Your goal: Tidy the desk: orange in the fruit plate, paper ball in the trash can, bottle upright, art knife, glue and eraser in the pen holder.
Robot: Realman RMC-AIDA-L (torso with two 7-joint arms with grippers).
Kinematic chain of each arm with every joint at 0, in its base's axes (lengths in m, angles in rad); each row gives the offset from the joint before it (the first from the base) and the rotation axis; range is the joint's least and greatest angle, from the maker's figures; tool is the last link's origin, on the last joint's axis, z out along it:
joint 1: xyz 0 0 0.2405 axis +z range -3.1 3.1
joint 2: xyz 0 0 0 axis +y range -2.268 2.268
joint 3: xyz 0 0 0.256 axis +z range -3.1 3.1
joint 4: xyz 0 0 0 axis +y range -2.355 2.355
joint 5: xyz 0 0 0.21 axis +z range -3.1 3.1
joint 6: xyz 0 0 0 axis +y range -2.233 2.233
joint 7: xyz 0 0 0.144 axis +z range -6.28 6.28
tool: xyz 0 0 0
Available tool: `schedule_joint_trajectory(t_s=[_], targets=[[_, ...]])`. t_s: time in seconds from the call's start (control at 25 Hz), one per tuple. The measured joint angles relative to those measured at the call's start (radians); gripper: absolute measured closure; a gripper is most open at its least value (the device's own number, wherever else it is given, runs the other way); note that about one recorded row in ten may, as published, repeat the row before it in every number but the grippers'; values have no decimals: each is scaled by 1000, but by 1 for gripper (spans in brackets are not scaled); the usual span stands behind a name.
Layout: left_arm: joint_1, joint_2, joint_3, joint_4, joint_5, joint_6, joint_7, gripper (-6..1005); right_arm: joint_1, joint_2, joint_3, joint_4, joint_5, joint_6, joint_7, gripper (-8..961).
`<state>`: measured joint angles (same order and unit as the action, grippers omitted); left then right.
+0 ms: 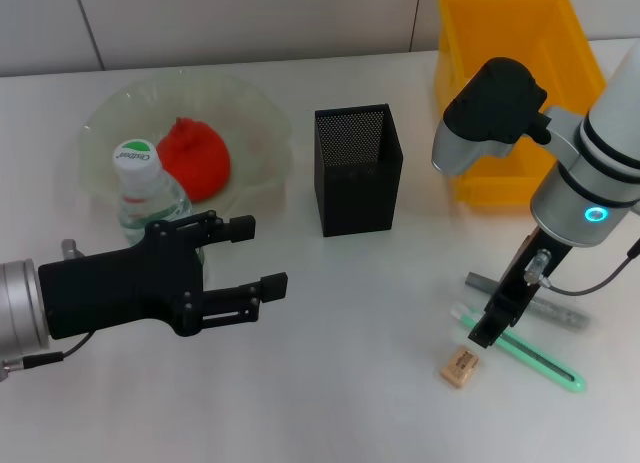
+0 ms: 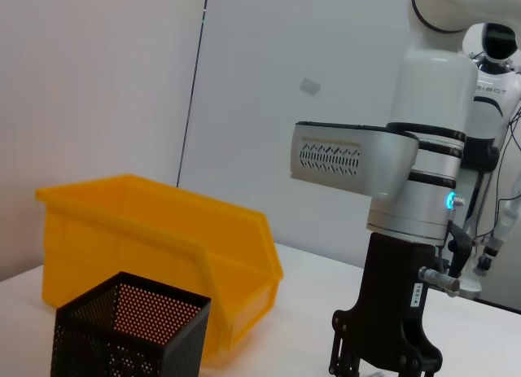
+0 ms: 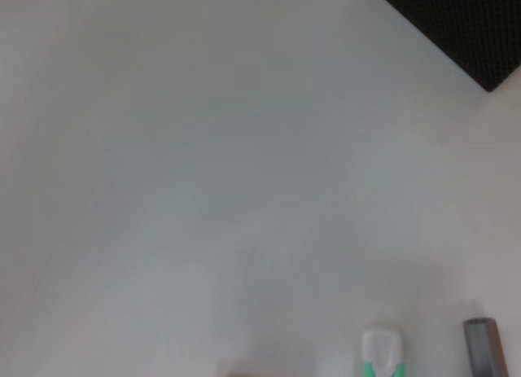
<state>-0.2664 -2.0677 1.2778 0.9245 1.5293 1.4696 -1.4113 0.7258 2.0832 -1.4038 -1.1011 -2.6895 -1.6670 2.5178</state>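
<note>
With the pen holder (image 1: 357, 169) as landmark: the right gripper (image 1: 487, 328) hangs low to its right, over the art knife (image 1: 525, 352), glue (image 1: 535, 301) and eraser (image 1: 460, 366); its claw is partly spread. The left gripper (image 1: 255, 255) hovers left, fingers wide apart, holding nothing, just before the upright bottle (image 1: 145, 188).

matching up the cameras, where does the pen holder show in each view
Head view: pen holder stands at centre, between the fruit plate and the trash can.
Left wrist view: lower left corner, in front of the trash can.
Right wrist view: only a black mesh corner.
Shared landmark: the trash can, head and left wrist only.
</note>
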Motion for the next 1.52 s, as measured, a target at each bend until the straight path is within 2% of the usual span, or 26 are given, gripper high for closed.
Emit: schedule_joint_trajectory(t_s=[0.24,0.44,0.88,1.52], targets=[[3,0,0,-1,0,0,7,211,0,0,-1,0,0,3,4,357],[1,0,0,-12,0,0,9,211,0,0,-1,2,0,3,4,482],[0,2,0,-17,0,0,12,211,1,1,-21,10,1,15,17,486],[-1,2,-2,-20,0,0,23,210,31,2,-37,60,1,33,31,653]])
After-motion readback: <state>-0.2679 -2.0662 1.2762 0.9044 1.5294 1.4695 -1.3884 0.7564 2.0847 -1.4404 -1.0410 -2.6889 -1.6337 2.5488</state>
